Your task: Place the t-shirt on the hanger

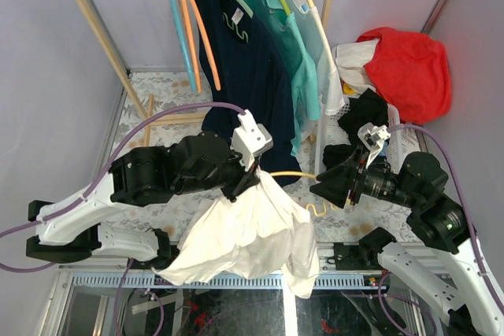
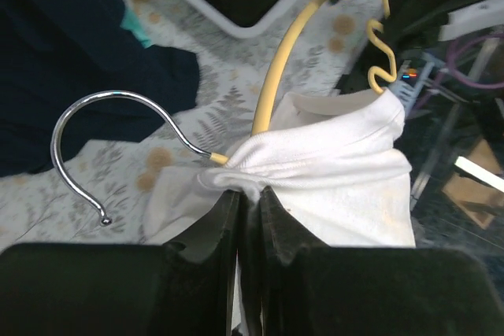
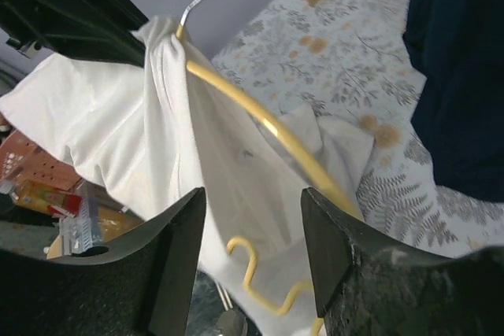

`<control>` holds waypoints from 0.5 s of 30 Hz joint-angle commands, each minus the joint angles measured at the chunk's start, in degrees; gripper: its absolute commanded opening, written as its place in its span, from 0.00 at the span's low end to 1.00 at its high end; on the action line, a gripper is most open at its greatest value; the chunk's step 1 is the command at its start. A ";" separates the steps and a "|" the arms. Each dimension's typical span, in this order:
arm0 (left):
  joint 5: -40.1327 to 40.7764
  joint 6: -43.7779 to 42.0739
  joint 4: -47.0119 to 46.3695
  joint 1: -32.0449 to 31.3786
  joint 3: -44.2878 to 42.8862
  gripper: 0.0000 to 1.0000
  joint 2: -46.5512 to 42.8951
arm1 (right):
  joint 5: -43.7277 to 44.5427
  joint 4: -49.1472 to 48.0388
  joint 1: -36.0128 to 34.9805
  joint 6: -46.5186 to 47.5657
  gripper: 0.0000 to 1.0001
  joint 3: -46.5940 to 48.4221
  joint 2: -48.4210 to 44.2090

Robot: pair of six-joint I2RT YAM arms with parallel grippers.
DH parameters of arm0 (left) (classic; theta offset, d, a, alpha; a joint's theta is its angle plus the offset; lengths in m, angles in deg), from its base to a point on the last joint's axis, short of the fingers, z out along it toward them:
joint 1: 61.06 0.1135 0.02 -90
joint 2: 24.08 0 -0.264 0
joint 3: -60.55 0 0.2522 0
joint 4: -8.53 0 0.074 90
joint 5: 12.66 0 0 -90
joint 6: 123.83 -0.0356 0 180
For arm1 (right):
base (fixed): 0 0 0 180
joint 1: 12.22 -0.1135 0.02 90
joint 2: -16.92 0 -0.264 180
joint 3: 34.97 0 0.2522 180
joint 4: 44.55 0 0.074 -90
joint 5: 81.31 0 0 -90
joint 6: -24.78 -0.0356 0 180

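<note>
Over the table (image 1: 157, 88), left end effector (image 2: 240, 193) pinches t-shirt (image 2: 331, 163) — apparently against hanger (image 2: 276, 68).

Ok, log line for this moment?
left pincer: shut on white cotton t-shirt bunched over pale yellow plastic hanger | right pincer: open, hanger end between fingers

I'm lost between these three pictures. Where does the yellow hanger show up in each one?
Top external: the hanger sits centre, poking right from the t-shirt.
Left wrist: it arcs up the middle, metal hook at left.
Right wrist: it runs diagonally through the centre.
Shared landmark: the wavy notch at its end.
</note>
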 commanded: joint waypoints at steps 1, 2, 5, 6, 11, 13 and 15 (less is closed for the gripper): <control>9.65 -1.51 0.35 0.20 -0.70 0.00 0.45 | 8.52 13.33 -0.07 1.84 0.59 5.35 0.09; 10.70 -1.66 0.69 0.19 -1.15 0.00 0.66 | 8.59 14.28 -0.03 1.74 0.59 6.11 -0.04; 13.92 -2.42 0.92 0.20 -2.84 0.00 1.51 | 6.24 15.01 -0.03 1.22 0.59 6.75 -1.83; 14.63 -2.81 0.74 0.23 -3.39 0.00 1.85 | 4.95 14.87 -0.05 0.80 0.59 6.26 -2.25; 13.11 -4.61 -0.26 0.23 -6.53 0.00 3.06 | 1.32 10.23 -0.03 -3.19 0.58 0.35 -3.10; 11.81 -5.41 -0.19 0.23 -7.58 0.00 3.48 | 1.30 7.70 -0.03 -5.24 0.57 -1.63 -2.98; 10.50 -6.11 -0.14 0.16 -8.40 0.00 3.62 | 1.49 5.54 -0.05 -7.03 0.55 -2.51 -2.05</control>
